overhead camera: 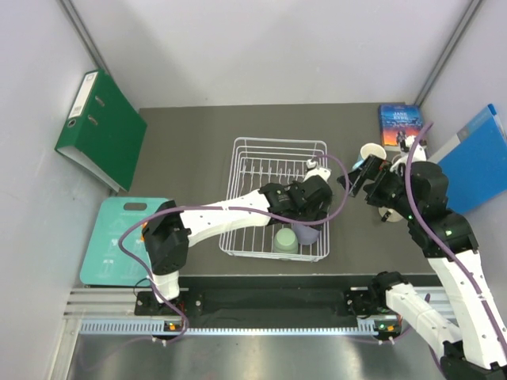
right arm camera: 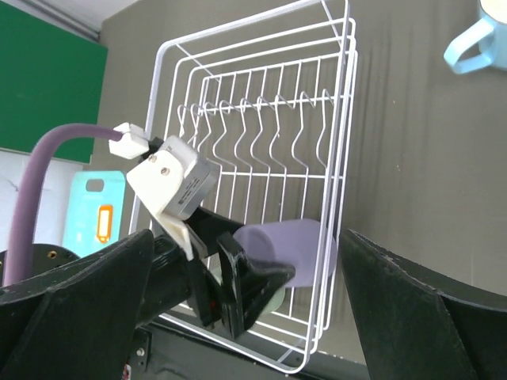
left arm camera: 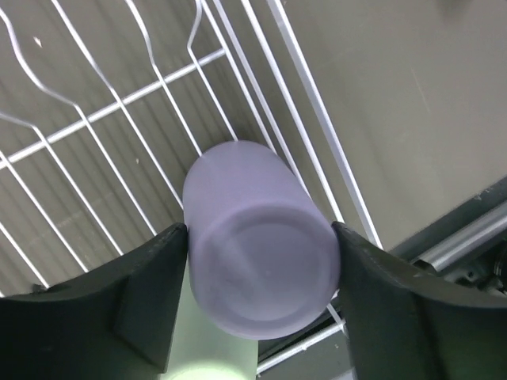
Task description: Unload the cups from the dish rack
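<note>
The white wire dish rack (overhead camera: 269,150) stands mid-table; it also shows in the right wrist view (right arm camera: 261,95) and the left wrist view (left arm camera: 317,119). My left gripper (overhead camera: 310,224) reaches into its near right corner and is shut on the lavender mug (left arm camera: 257,245), which lies upside down with its base toward the wrist camera; the mug also shows in the right wrist view (right arm camera: 297,245). A sage green mug (overhead camera: 285,241) sits beside it in the rack. My right gripper (overhead camera: 358,178) is open and empty, right of the rack. A light blue mug (right arm camera: 483,32) stands on the table outside the rack.
A green binder (overhead camera: 99,131) leans at the back left. A teal cutting board (overhead camera: 119,237) lies at the near left. A book (overhead camera: 394,125) and a blue folder (overhead camera: 475,158) are at the back right. Another cup (overhead camera: 390,214) is partly hidden by the right arm.
</note>
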Controlling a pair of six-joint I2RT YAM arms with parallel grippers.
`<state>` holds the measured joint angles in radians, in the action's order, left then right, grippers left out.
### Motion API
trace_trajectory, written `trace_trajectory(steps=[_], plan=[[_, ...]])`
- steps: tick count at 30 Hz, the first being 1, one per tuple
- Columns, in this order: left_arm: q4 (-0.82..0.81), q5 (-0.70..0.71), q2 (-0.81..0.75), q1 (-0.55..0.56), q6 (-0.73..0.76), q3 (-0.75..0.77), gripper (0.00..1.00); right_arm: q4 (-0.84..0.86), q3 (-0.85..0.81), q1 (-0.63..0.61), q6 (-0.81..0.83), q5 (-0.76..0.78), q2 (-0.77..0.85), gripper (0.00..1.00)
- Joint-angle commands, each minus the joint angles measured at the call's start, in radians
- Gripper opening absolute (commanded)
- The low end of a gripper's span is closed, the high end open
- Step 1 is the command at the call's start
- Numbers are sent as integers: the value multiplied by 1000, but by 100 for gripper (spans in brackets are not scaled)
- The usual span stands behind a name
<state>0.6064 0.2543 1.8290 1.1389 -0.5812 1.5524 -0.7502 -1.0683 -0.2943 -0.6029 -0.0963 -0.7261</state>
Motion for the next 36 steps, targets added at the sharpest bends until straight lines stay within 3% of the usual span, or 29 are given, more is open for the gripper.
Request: trace_trajectory(steps=[1, 3, 7, 10, 21, 23, 27, 31, 35, 36], plan=[[12, -3, 29, 2, -12, 2, 65, 26, 7, -11, 14, -14, 17, 100], [13, 6, 23, 2, -17, -3, 54, 26, 5, -11, 14, -13, 19, 100], [32, 48, -3, 2, -17, 11, 17, 25, -8, -12, 20, -10, 20, 100], [88, 94, -34, 1, -11, 64, 0, 25, -31, -11, 31, -6, 19, 100], [165, 272, -283, -2, 58, 268, 0, 61, -96, -11, 52, 3, 4, 100], [141, 270, -351, -13, 43, 247, 0, 71, -81, -11, 37, 3, 2, 100], [12, 205, -503, -47, -18, 42, 0, 112, -35, -11, -30, 24, 20, 100], [-170, 16, -696, -158, -115, -176, 0, 207, 43, -11, -99, 21, 80, 98], [-428, -255, -845, -322, -299, -409, 0, 360, 96, -11, -124, -173, 88, 97], [-529, -395, -867, -359, -334, -490, 0, 397, 111, -11, -164, -207, 93, 95]])
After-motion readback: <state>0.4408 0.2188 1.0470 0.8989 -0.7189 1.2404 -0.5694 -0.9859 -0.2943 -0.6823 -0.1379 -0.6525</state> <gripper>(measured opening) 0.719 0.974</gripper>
